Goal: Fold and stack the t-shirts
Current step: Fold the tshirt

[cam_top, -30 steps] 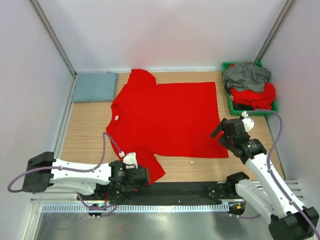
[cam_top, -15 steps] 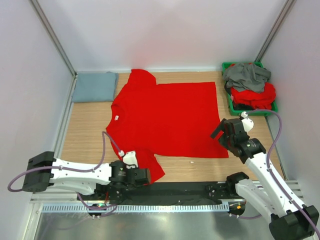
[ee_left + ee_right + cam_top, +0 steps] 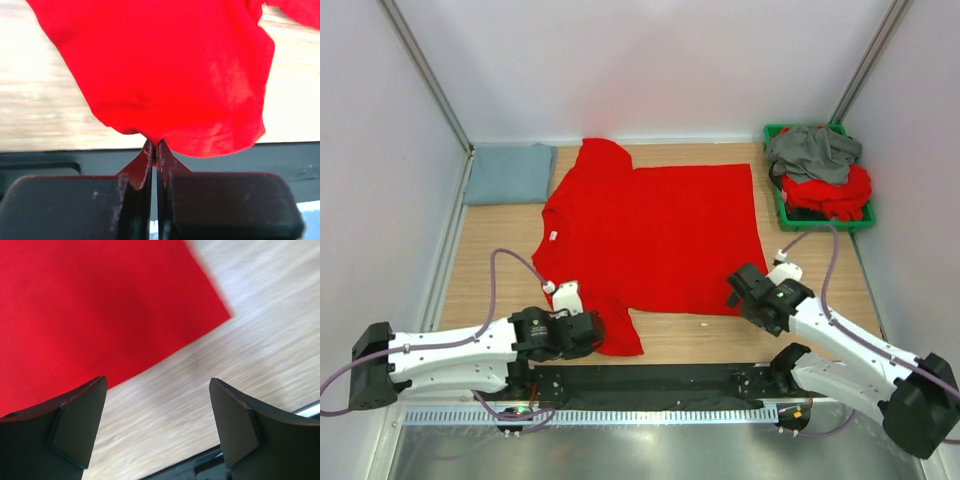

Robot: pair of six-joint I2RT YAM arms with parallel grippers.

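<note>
Wood table [image 3: 490, 262] w/ flat red tee [image 3: 660, 230], folded blue-grey tee [image 3: 508, 173], green bin [image 3: 775, 130]

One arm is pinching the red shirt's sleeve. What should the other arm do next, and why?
Probably the right fingers should drop onto the near hem of the red t-shirt and close. They stand open, straddling that edge short of its corner, while the left fingers are shut on the near sleeve; both ends likely need holding before folding.

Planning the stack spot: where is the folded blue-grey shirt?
In the top view, the blue-grey shirt lies in the far-left corner of the table, left of the spread red shirt.
</note>
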